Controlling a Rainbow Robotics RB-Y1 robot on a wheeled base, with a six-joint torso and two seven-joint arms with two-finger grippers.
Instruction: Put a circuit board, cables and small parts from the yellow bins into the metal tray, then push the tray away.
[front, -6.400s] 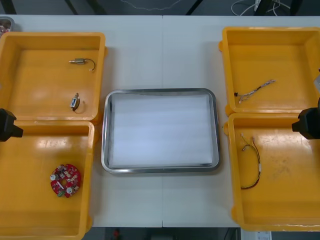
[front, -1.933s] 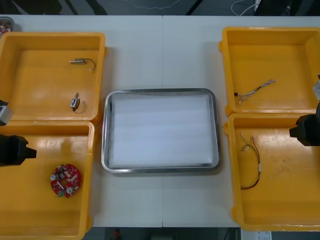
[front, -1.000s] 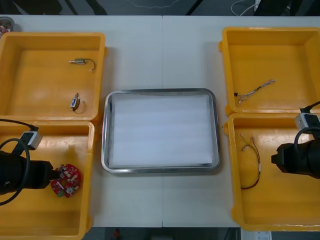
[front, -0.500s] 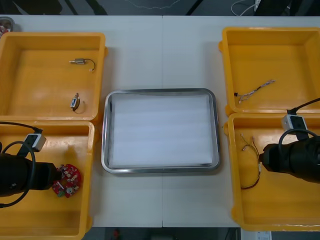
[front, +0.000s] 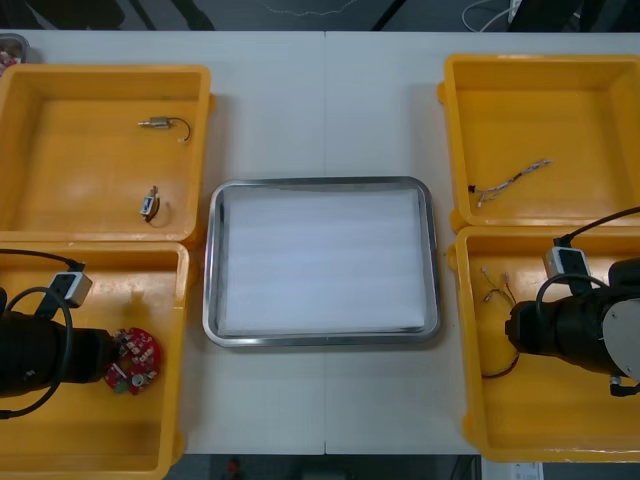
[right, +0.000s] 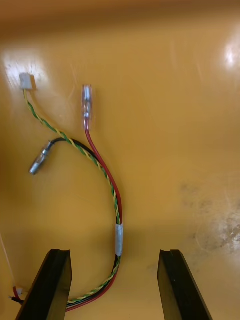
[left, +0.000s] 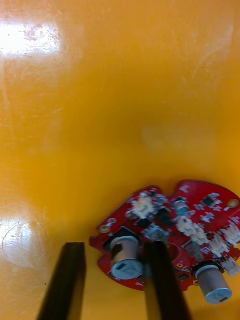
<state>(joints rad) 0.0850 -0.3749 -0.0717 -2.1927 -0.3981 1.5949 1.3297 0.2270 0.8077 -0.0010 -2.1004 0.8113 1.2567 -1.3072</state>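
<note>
The tray (front: 208, 270) lies central on the worktop (front: 320, 100), two bins at each side. Two small metal parts (front: 163, 124) lie in the far left bin (front: 60, 200). The circuit board (front: 133, 360) lies in the near left bin (front: 90, 430), with the left hand (left: 114, 250) over its edge. The far right bin (front: 580, 110) holds a cable (front: 510, 181). The near right bin (front: 560, 420) holds a second cable (right: 107, 185), under the right hand (right: 114, 255).

My right tool (right: 114, 255) hangs low in the near right bin (front: 470, 420), its fingers (right: 55, 285) spread. There is bare bin floor outside one of the fingers, and only the red and yellow cable (right: 119, 239) crosses the gap between them. That bin's wall stands between this tool and the tray (front: 432, 260). My left tool (left: 114, 246) sits down in the near left bin (front: 180, 330) with its fingers apart, one over the board (left: 200, 220) and one above bare floor. I see open white room inside the tray and bare table (front: 325, 110) beyond it.
</note>
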